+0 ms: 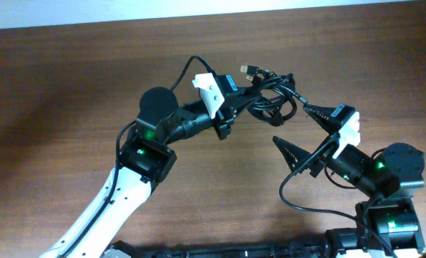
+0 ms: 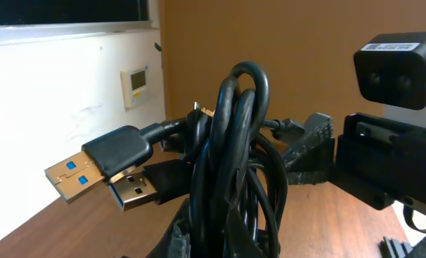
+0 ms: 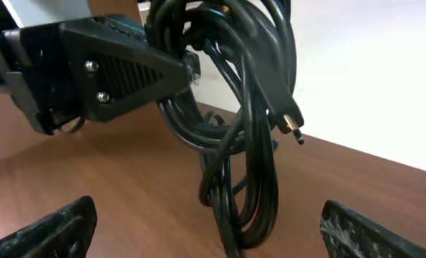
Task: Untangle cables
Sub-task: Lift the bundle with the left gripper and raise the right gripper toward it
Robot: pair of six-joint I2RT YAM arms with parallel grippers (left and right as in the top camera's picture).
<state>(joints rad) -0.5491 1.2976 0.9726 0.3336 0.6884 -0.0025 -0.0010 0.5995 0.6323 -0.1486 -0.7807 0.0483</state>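
Overhead view. The left gripper [image 1: 243,102] was clenched on the coiled cable bundle [image 1: 276,99], near 12 o'clock on the wooden table [image 1: 69,86]. The right gripper [image 1: 306,131], its fingers spread wide and empty, stood at 4 o'clock of the bundle, near but apart.

Left wrist view. Two USB-A plugs [image 2: 76,175] jutted from the coil toward 9 o'clock; the loops were wound closely together.

Right wrist view. The bundle hung from the left gripper at 11 o'clock; whether its lowest loops touched the table could not be told. A small gold-tipped plug [image 3: 291,127] dangled at 3 o'clock.

Step in hand, as judged: presenting the coil for a second grasp. The next move likely called for the right gripper to close on one free plug end or outer loop and draw it clear.
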